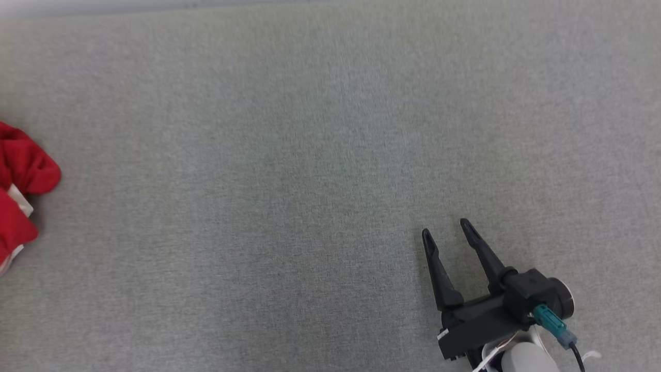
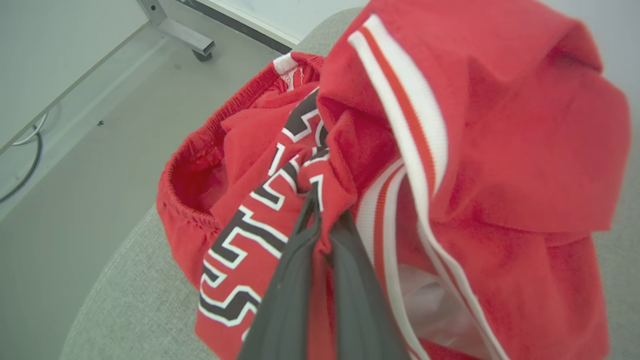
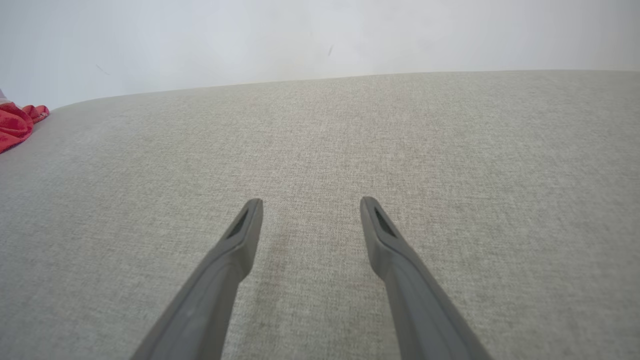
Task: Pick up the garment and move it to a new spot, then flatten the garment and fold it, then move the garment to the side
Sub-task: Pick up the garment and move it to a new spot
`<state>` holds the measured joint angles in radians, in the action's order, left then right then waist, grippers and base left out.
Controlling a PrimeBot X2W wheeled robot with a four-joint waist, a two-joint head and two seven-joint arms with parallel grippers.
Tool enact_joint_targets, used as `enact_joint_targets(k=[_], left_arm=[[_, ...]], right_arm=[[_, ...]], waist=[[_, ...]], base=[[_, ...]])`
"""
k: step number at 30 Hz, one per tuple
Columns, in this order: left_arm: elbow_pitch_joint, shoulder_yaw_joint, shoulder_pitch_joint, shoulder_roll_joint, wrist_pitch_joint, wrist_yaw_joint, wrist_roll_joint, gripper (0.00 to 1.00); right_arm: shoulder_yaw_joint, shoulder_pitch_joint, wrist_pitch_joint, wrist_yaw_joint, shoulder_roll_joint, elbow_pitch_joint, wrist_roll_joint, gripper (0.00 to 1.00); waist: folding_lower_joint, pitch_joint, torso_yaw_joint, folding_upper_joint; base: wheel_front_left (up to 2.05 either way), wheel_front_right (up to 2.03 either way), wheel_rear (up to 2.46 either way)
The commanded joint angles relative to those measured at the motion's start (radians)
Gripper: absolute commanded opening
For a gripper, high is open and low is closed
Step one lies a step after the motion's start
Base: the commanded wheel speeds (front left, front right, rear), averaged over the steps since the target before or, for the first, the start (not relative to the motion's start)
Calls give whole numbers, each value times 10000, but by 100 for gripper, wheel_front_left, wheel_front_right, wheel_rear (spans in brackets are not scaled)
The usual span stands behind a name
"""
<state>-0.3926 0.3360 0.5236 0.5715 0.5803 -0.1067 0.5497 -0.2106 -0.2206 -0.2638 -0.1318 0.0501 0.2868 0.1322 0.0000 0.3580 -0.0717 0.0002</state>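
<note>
Status: right at the start, step one. The left gripper was clamped on a fold of the red garment, fingers pinched together with cloth bunched between them, next to the black-and-white lettering; couldn't tell whether the cloth had left the surface. The garment was a crumpled heap at the far left edge of the grey fabric surface; its elastic waistband looked to overhang that edge. The right gripper sat low right over bare surface, jaws spread wide, holding nothing, well apart from the garment.

My read: grasp made, nothing else done; carry to a new spot, flatten, fold and move aside were all left, so nearly the whole job was ahead.

View differences:
- The left wrist view gave the grip itself, the white-and-red striped trim and the waistband; past the surface edge it also showed the floor, a metal frame leg and a cable.
- The head view caught a red corner of the garment at its left margin; it gave the layout, with plenty of open surface between the garment and the right gripper.
- The right wrist view showed its own parted fingers over the surface, a pale wall behind, and a scrap of red at far left.
</note>
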Motion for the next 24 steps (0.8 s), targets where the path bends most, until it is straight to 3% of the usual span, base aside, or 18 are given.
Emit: enact_joint_targets(k=[1, 10, 17, 24], left_arm=[[65, 0, 188, 139, -170, 71, -84, 0], [791, -635, 1262, 414, -588, 819, -124, 0], [1699, -2035, 2389, -90, -595, 1501, -370, 0], [2402, -3192, 3191, -1387, -785, 1719, -127, 0]], right_arm=[[-4, 153, -10, 21, 5, 42, 107, 100], [110, 941, -9, 21, 6, 340, 474, 100], [248, 1555, -11, 21, 5, 484, 605, 100], [252, 1650, -9, 21, 6, 519, 648, 100]], waist=[[0, -506, 186, -2], [0, -2311, 485, -2], [0, -3497, 196, -2], [0, -3695, -531, -2]], base=[[0, 0, 0], [0, 0, 0], [0, 0, 0], [0, 0, 0]])
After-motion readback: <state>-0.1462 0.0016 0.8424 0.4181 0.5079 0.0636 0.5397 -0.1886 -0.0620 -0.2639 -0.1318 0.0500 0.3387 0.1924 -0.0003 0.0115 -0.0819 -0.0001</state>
